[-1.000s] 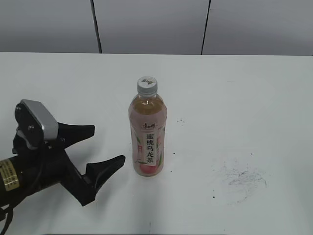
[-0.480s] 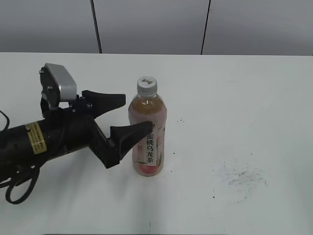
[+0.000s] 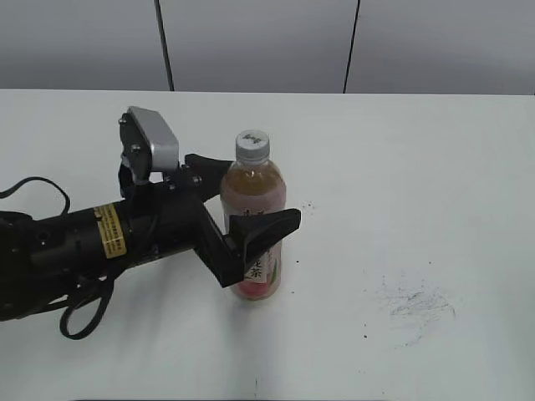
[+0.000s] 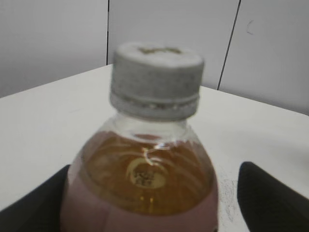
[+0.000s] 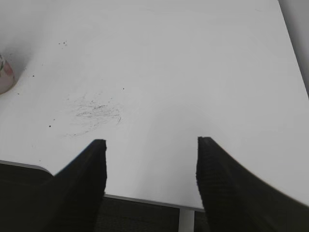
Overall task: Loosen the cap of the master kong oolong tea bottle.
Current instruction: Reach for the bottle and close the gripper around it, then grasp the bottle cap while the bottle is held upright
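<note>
- The bottle [image 3: 253,225] is being seen upright on the white surface [image 3: 401,167], near its middle in the exterior view, with amber tea showing above a pink-and-white label.
- The cap [image 3: 252,145] is being carried on the bottle's neck, screwed down; in the left wrist view the cap [image 4: 155,79] is being shown close up and slightly blurred, pale grey with a ribbed side and a dark mark on top.
- The left claw [image 3: 249,196] is being held wide open around the bottle's body, below the cap: one finger is being seen behind the bottle's shoulder, the other in front of the label.
- Whether the fingers are touching the bottle cannot be told from the exterior view; in the left wrist view the dark fingertips [image 4: 273,203] are being seen to either side of the bottle [image 4: 140,193], with a gap showing on the right.
- The left arm [image 3: 100,242] is being stretched in from the bottle's left, lying low over the surface.
- The right claw [image 5: 150,181] is being shown only in the right wrist view, spread wide and holding nothing, over the surface's near edge, well to the right of the bottle [image 5: 5,73], a sliver of which is being caught at the picture's left edge.
- A patch of grey scuff marks [image 3: 414,302] is being seen on the surface to the right of the bottle, nearer the camera.
</note>
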### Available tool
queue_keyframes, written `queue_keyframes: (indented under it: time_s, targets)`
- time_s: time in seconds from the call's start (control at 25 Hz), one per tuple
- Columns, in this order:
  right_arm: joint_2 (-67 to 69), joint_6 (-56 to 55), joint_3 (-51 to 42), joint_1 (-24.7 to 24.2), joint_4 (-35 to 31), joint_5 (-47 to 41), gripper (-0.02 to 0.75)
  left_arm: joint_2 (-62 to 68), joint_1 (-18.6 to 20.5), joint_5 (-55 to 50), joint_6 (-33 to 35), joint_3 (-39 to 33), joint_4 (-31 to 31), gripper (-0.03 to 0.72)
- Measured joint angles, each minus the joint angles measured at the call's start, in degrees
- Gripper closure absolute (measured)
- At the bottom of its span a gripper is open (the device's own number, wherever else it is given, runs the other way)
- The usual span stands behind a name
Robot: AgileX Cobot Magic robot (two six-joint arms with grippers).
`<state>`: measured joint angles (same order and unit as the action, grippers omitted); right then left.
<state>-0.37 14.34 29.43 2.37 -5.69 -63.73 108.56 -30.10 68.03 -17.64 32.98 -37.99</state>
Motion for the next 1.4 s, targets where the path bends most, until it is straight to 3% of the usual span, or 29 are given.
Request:
queue_keyframes:
  time_s: [0.16, 0.36, 0.76, 1.04, 1.12, 1.28, 1.4]
  targets:
    - [0.0, 0.0, 0.0, 0.0, 0.0, 0.0, 0.289, 1.1, -0.1, 0.0, -0.1, 0.1, 1.1, 0.110]
    - [0.0, 0.0, 0.0, 0.0, 0.0, 0.0, 0.289, 1.3, -0.1, 0.0, -0.1, 0.5, 2.2, 0.239]
    - [0.0, -1.3, 0.0, 0.0, -1.5, 0.1, 0.289, 1.3, -0.1, 0.0, 0.1, 0.5, 1.9, 0.239]
    - [8.7, -2.1, 1.3, 0.0, -13.1, 5.5, 0.289, 1.3, -0.1, 0.0, 0.1, 0.5, 1.8, 0.239]
    - [13.4, -2.2, 2.1, 0.0, -17.5, 10.7, 0.290, 1.3, -0.1, 0.0, 0.1, 0.5, 1.7, 0.239]
    - [21.3, -0.1, 2.8, 0.0, -32.8, 25.6, 0.308, 1.3, -0.1, 0.1, 0.1, 0.5, 1.6, 0.239]
    - [28.7, 11.4, 4.8, 0.0, -43.2, 27.6, 0.319, 1.3, -0.1, 0.1, 0.1, 0.5, 1.6, 0.239]
